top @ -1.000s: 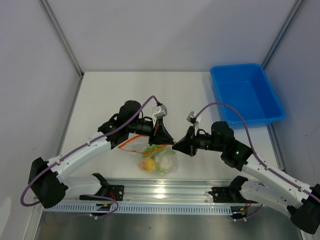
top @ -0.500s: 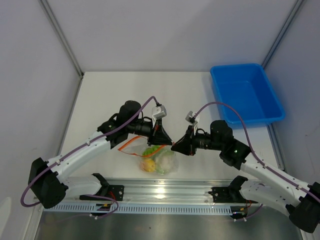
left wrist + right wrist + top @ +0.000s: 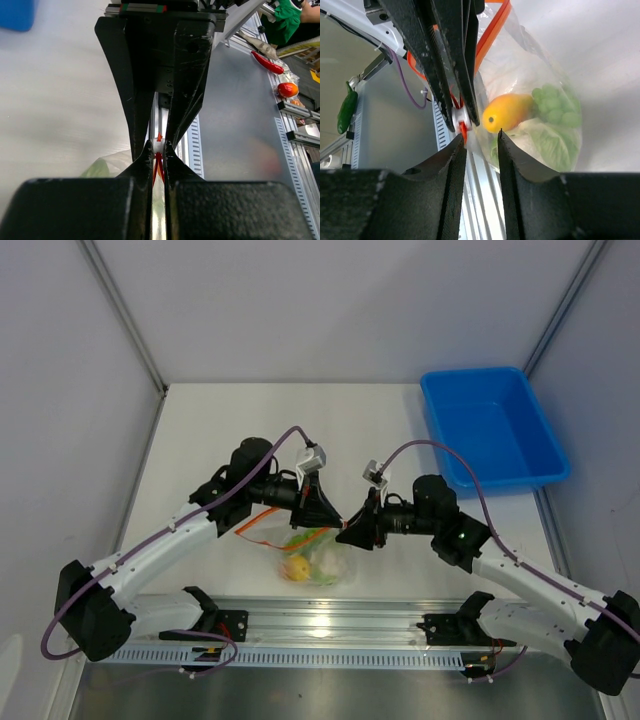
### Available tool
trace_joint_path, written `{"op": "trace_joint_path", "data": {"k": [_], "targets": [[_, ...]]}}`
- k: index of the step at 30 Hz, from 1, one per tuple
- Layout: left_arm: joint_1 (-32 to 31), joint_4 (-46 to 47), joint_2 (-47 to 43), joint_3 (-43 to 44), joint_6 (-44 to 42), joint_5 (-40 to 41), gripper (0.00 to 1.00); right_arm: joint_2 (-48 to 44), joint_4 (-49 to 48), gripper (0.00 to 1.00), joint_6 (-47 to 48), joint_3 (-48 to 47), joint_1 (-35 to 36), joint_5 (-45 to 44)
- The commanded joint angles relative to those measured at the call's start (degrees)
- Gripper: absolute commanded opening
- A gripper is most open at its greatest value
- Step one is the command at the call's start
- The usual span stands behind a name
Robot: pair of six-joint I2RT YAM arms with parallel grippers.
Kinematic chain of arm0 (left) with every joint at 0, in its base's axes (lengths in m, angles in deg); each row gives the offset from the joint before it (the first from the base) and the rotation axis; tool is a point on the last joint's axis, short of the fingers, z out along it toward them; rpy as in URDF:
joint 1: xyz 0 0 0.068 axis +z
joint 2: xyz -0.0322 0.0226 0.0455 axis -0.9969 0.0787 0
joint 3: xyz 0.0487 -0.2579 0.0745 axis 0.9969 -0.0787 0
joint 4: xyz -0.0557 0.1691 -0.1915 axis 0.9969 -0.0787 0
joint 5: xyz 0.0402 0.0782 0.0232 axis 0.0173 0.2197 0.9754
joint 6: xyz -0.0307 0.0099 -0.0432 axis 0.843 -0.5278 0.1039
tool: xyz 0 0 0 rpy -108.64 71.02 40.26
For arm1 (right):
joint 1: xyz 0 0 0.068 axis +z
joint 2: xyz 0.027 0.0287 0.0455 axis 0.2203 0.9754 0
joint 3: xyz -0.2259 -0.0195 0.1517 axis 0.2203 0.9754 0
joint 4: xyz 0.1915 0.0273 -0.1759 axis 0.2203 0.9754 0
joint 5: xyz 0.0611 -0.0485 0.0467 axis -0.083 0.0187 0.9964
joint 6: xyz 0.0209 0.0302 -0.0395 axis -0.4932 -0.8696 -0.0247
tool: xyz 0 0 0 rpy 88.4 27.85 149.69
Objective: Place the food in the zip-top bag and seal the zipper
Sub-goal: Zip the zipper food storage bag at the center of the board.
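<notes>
The left arm (image 3: 165,540) and right arm (image 3: 520,575) angle inward, tips nearly meeting. The left gripper (image 3: 158,146) has its jaws pinched on the thin orange-red zipper strip (image 3: 158,172). The right gripper (image 3: 481,137) has its jaws narrowly parted.

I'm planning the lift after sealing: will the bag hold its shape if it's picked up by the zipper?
Probably floppy: the bag is thin crinkled film, so it would sag below the zipper. It is likely bottom-heavy, since the food is bunched at one end. The film looks glossy, so it may slip in the left gripper.
</notes>
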Motion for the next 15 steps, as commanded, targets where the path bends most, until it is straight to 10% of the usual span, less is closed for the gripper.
{"op": "trace_joint_path", "data": {"k": [1, 5, 8, 15], "targets": [[0.4, 2.9, -1.4, -0.3, 0.9, -3.0, 0.00, 1.2, -6.5, 0.33, -0.5, -1.2, -0.3, 2.1], [0.4, 2.9, -1.2, -0.3, 1.0, -3.1, 0.01, 2.8, -9.7, 0.27, -1.6, -1.4, -0.3, 3.5], [0.4, 2.8, -1.3, -0.2, 0.9, -3.1, 0.01, 3.9, -10.6, 0.00, -2.0, -1.5, -0.2, 3.5], [1.0, 2.4, -1.6, -0.5, 1.0, -1.9, 0.01, 0.9, -11.8, 0.00, -2.9, 1.7, -0.2, -4.1]]}}
